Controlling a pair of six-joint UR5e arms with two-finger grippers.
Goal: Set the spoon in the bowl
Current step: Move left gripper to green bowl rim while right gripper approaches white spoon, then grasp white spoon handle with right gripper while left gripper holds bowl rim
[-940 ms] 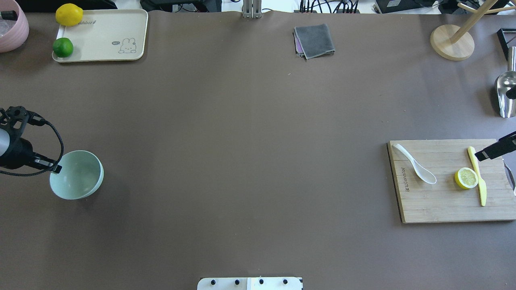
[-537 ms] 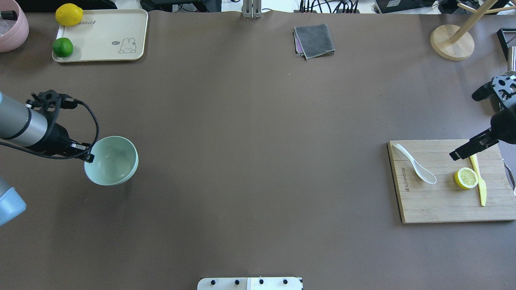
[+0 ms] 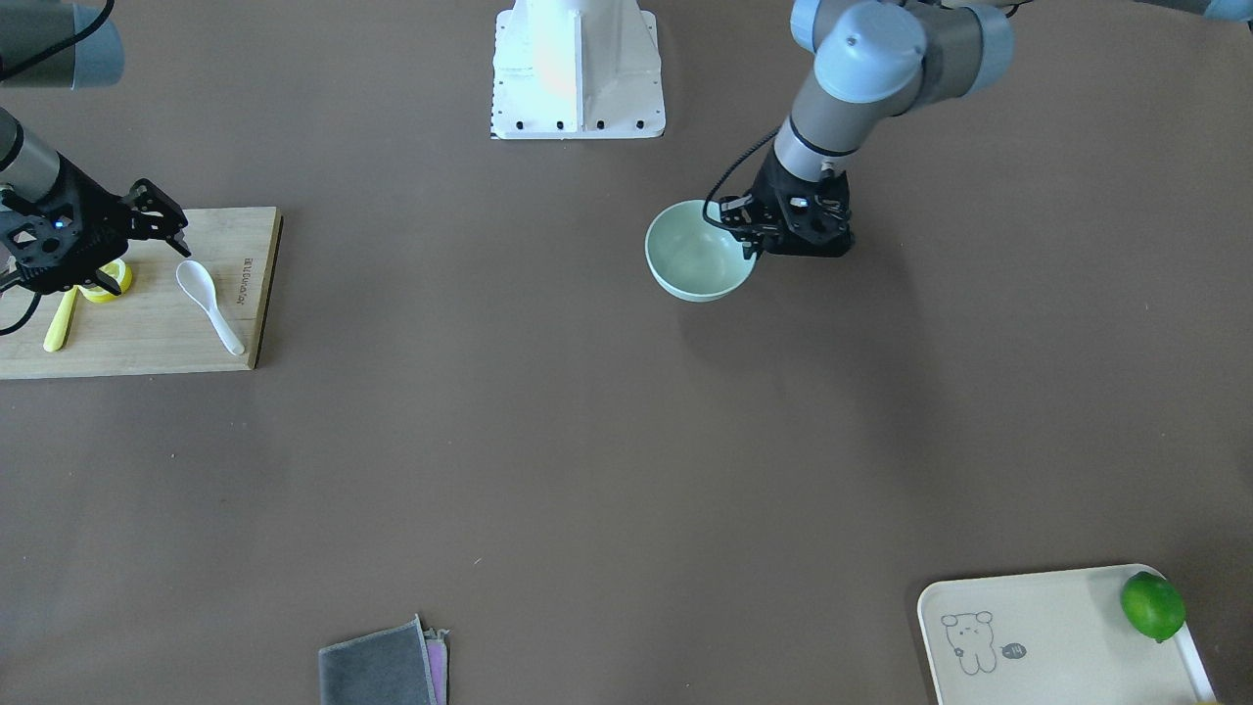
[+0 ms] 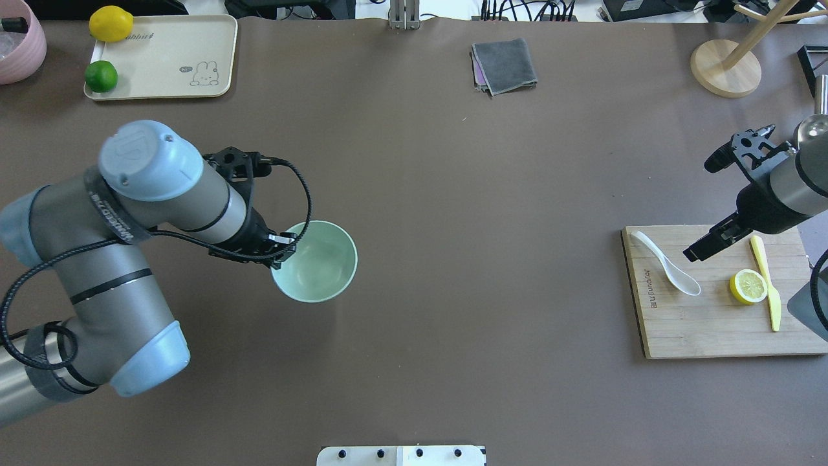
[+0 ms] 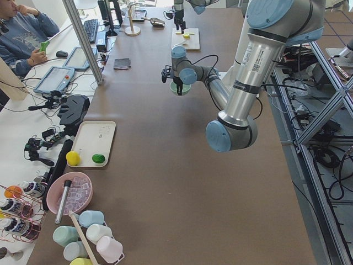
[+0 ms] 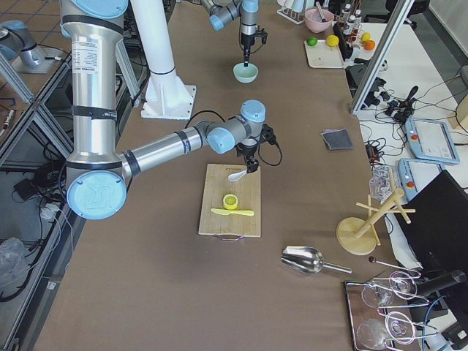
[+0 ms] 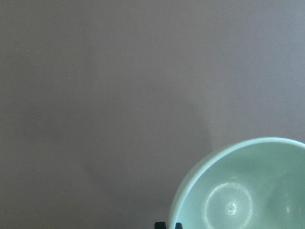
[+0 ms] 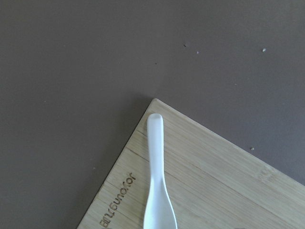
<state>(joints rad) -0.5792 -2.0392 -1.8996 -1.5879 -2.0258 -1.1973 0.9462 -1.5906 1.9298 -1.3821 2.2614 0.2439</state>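
The pale mint-green bowl is left of the table's middle, empty. My left gripper is shut on its left rim and seems to hold it just off the table. The bowl also shows in the front view and the left wrist view. The white spoon lies on the left part of a wooden cutting board, scoop toward me. My right gripper hovers over the board just right of the spoon. It looks open and empty. The right wrist view shows the spoon's handle.
A lemon half and a yellow knife lie on the board's right part. At the far edge are a cream tray with a lemon and a lime, a grey cloth, a pink bowl and a wooden stand.
My left arm has carried the bowl to the right, toward the table's middle. My right gripper has moved left over the board, closer to the spoon.
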